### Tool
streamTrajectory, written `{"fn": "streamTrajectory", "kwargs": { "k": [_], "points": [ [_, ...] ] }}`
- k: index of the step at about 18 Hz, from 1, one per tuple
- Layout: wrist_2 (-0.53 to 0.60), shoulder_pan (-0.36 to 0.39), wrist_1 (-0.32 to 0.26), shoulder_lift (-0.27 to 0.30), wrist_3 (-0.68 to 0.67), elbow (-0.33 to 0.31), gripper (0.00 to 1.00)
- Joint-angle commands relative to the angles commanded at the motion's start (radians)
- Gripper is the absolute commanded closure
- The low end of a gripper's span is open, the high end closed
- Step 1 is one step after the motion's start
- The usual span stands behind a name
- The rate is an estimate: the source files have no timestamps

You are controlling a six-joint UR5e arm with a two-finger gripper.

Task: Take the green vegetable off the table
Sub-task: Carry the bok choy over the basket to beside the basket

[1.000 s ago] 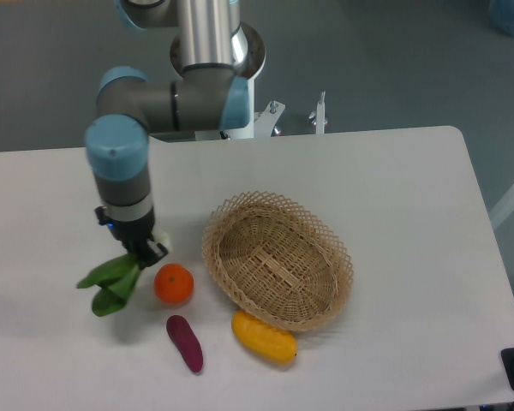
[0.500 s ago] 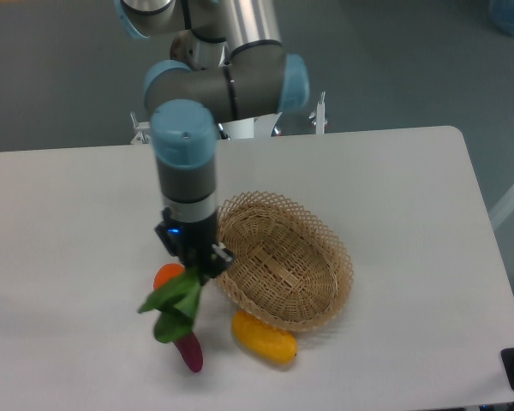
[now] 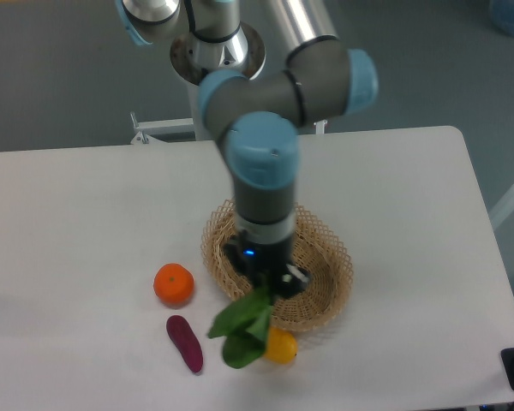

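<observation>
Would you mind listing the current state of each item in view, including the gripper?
gripper: shut on the green vegetable, over the basket's near side.
green vegetable: held, leaves hanging down, lifted off the table.
wicker basket: upright on the table, partly hidden by the arm.
orange: resting on the table.
purple sweet potato: lying on the table.
yellow-orange fruit: on the table, partly hidden by the leaves.

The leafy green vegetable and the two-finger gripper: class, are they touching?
Touching. The fixed camera shows the leafy green vegetable hanging from the closed two-finger gripper, its stem end between the fingers, above the white table.
</observation>
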Motion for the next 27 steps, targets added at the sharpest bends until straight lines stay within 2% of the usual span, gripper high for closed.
{"fn": "streamTrajectory", "kwargs": {
  "k": [3, 7, 14, 18, 23, 27],
  "points": [
    [0.011, 0.038, 0.000, -0.031, 0.033, 0.031, 0.78],
    [0.040, 0.069, 0.000, -0.101, 0.071, 0.101, 0.77],
    [0.066, 0.147, -0.009, -0.169, 0.177, 0.186, 0.78],
    [0.066, 0.170, -0.077, -0.190, 0.229, 0.235, 0.78],
    [0.060, 0.197, -0.075, -0.229, 0.240, 0.273, 0.79],
    [0.060, 0.198, -0.077, -0.233, 0.240, 0.276, 0.79]
  ]
}}
